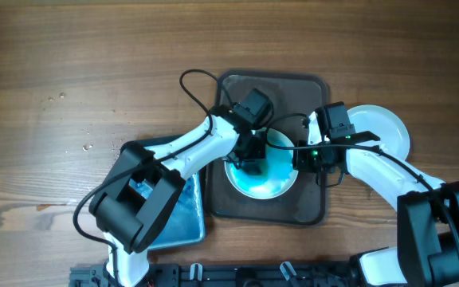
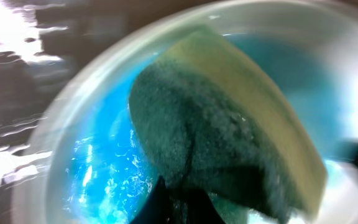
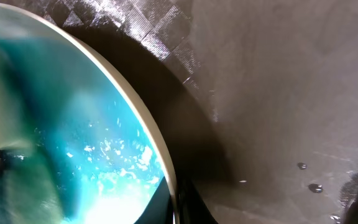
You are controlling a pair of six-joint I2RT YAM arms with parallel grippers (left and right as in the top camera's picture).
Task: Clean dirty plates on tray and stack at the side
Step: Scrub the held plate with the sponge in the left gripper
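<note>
Pinching the sponge (image 2: pixel 229 143), your left pincer (image 1: pixel 249 157) presses it into the blue plate (image 1: pixel 276 183), which sits on the dark tray (image 1: pixel 309 209). Your right pincer (image 1: pixel 304 157) is clamped on that plate's right rim, and a white plate (image 1: pixel 389 131) lies on the bench (image 1: pixel 54 64) just beside the tray's right edge.

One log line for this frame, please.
phase: scrubbing | left end effector: sponge on blue plate | right end effector: holding plate rim | white plate: beside tray

Overhead evenly lit; wrist views blurred, possibly defocused.
</note>
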